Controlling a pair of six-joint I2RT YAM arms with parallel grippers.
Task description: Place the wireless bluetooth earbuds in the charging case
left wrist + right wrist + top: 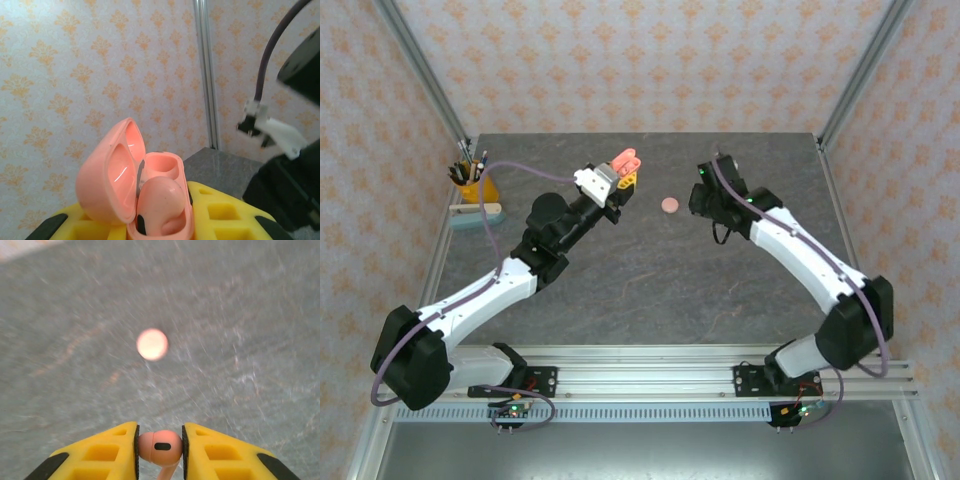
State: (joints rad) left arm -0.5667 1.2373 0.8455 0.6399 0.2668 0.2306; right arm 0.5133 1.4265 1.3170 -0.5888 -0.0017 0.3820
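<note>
Currently: grey marbled table (650, 300) | peach patterned walls (640, 60) | right hand (160, 446) pinching earbud (159, 439)

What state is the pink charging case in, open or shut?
Open. The left wrist view shows the charging case with its lid hinged back, interior exposed.

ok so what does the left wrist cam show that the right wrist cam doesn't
Left wrist view: the open pink charging case clamped in the left gripper, one earbud seated in it and the well beside it looking empty, with the patterned wall and the right arm behind. Right wrist view: a second earbud pinched in the right gripper, with a round pink disc lying on the table ahead. Both: yellow gripper fingers shut on a pink item, and some grey table.
</note>
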